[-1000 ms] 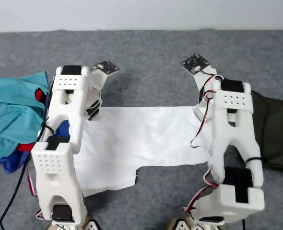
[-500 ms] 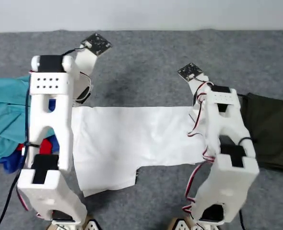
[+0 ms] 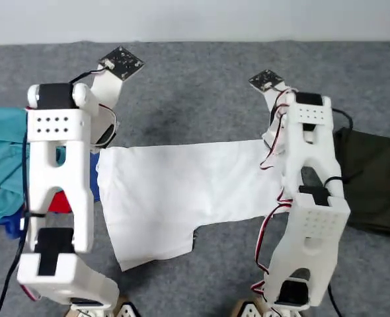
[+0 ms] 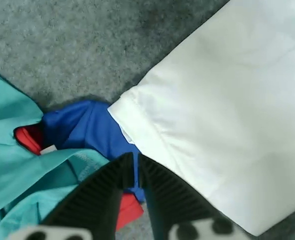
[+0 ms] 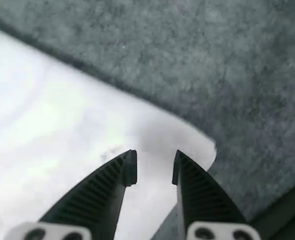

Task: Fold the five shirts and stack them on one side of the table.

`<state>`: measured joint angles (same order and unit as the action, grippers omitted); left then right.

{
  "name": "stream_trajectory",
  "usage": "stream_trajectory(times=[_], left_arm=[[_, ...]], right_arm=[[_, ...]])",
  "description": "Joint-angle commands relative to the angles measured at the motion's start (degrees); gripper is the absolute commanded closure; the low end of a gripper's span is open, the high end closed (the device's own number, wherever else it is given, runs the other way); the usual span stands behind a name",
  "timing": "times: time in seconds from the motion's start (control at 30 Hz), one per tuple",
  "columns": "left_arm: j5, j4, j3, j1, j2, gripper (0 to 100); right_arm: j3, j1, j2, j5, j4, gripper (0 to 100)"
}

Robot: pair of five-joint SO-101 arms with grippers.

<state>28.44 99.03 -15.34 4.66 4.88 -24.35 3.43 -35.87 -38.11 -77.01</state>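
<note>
White shirt (image 3: 182, 191) spans left-to-right; left gripper (image 4: 136, 166) nearly closed, right gripper (image 5: 152, 167) slightly parted, both empty.

Left arm (image 3: 57, 172) lifts off the white shirt (image 3: 182, 191) and swings out left, so the shirt's left edge is now uncovered. Left gripper (image 4: 136, 162) ends up just past that edge, above the blue cloth (image 4: 82, 127). Right arm (image 3: 309, 178) straightens and stretches forward. The shirt's far right corner creeps farther away, and its near flap slides slightly right.
</note>
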Motion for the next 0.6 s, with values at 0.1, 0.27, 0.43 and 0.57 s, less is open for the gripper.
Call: stream_trajectory(times=[0.1,0.27,0.43,0.57], left_arm=[[-3.3,1.5,2.7,0.4,-9.8,98],[-5.5,1.4,8.2,5.5,-15.3,98],[-7.3,1.4,9.0,17.0,-17.4,98],[-6.9,1.4,9.1,26.0,-17.6,98]], right_arm=[[-8.4,-3.4,6.0,0.4,-18.4,86.8],[-8.4,-9.0,12.5,0.4,-25.9,86.9],[-3.1,-16.1,21.2,-0.7,-25.8,86.9],[4.9,-25.5,27.0,-0.8,-25.7,86.3]])
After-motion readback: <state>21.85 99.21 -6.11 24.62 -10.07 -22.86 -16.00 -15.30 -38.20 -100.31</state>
